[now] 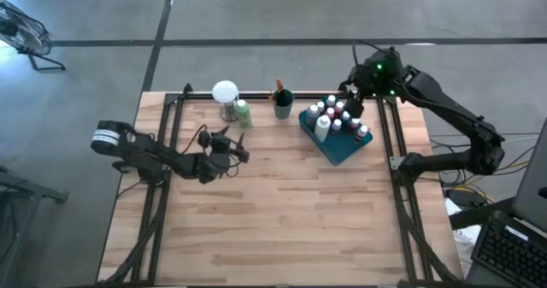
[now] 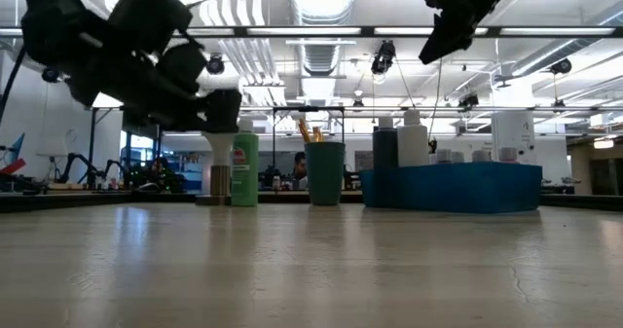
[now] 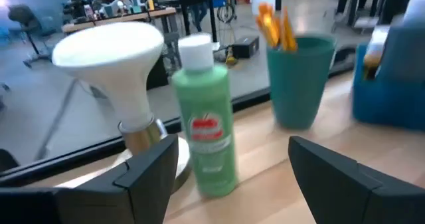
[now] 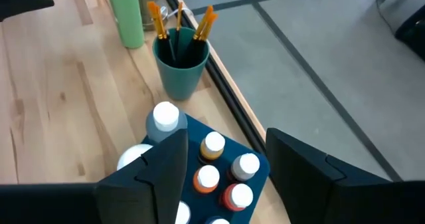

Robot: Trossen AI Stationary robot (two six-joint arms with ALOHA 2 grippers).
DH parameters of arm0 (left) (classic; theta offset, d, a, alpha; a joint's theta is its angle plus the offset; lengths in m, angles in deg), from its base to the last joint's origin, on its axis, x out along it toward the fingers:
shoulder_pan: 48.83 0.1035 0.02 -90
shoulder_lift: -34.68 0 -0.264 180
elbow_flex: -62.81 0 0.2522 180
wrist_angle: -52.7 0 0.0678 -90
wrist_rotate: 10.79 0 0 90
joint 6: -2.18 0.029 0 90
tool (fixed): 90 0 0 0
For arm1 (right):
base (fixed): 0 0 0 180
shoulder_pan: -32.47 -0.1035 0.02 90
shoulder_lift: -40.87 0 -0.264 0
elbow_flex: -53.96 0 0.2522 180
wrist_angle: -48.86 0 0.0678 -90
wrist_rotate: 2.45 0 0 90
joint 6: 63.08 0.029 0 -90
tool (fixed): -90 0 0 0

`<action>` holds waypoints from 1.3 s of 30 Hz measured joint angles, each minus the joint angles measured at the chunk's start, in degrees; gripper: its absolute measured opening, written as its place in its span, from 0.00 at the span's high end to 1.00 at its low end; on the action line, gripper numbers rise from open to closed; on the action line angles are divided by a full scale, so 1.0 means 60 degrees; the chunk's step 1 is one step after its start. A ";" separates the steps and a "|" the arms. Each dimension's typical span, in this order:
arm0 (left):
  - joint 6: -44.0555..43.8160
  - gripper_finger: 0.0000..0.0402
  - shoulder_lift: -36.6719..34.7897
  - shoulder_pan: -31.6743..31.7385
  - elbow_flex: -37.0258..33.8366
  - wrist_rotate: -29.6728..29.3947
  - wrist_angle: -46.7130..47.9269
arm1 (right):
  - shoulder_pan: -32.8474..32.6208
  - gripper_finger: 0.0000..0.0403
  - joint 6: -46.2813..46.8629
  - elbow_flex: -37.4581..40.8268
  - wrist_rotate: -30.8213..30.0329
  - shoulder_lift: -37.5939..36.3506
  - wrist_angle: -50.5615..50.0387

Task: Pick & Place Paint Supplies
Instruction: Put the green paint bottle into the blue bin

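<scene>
A green paint bottle with a white cap (image 3: 206,131) stands upright on the wooden table beside a round white-topped object (image 3: 109,51). My left gripper (image 3: 232,147) is open, low over the table and just short of the bottle, fingers level and touching nothing. A teal cup (image 1: 283,107) holds orange-tipped brushes (image 4: 178,24). Several white-capped paint bottles (image 4: 212,144) stand in the teal tray (image 1: 339,151). My right gripper (image 4: 226,137) hangs open high above the tray, pointing slantwise down, with nothing between its fingers.
The green bottle (image 1: 244,114), white-topped object (image 1: 225,91), cup and tray line the table's far edge. Black frame rails (image 1: 167,126) run along the left, right and far edges. The near half of the tabletop (image 1: 282,220) carries no objects.
</scene>
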 joint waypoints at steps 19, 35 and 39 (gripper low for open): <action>0.1121 0.24 0.2833 0.2145 0.0331 0.1907 -0.3632 | 0.0000 0.55 -0.0040 -0.0333 0.0006 0.1032 0.0140; 0.1590 0.20 0.3262 0.3179 0.0767 0.2241 -0.3548 | 0.0000 0.57 -0.0033 -0.0532 0.0006 0.1028 0.0139; 0.1470 0.20 0.3268 0.3473 0.0785 0.2669 -0.3534 | 0.0000 0.58 -0.0036 -0.0532 0.0006 0.1028 0.0139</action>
